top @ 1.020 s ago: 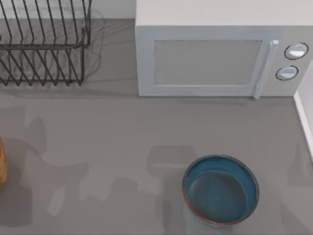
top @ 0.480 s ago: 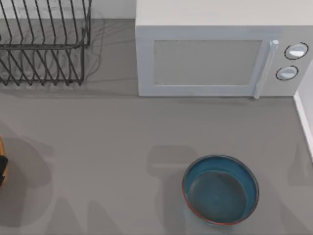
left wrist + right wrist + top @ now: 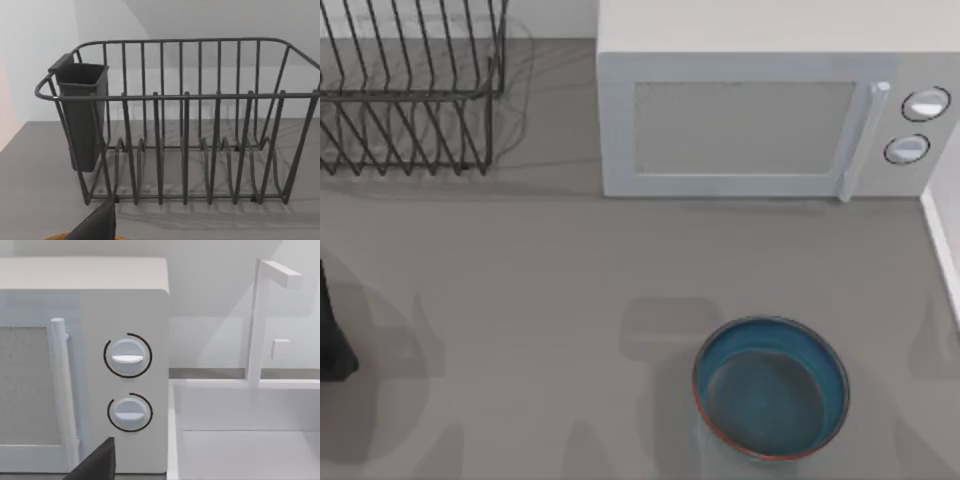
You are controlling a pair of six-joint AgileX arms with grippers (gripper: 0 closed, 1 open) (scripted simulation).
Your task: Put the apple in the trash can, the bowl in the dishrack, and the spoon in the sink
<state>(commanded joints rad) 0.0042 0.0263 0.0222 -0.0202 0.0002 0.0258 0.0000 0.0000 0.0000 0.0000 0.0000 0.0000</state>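
The left gripper (image 3: pixel 332 340), finger state indeterminable, sat at the table's left edge; the bowl (image 3: pixel 771 388) risked slipping from a rim-only grasp.

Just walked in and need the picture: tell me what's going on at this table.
Nothing is being held. The bowl sits empty on the table in front of the microwave, and the dishrack at the back left is empty. The left arm shows at the table's left edge, with the dishrack in its wrist view.
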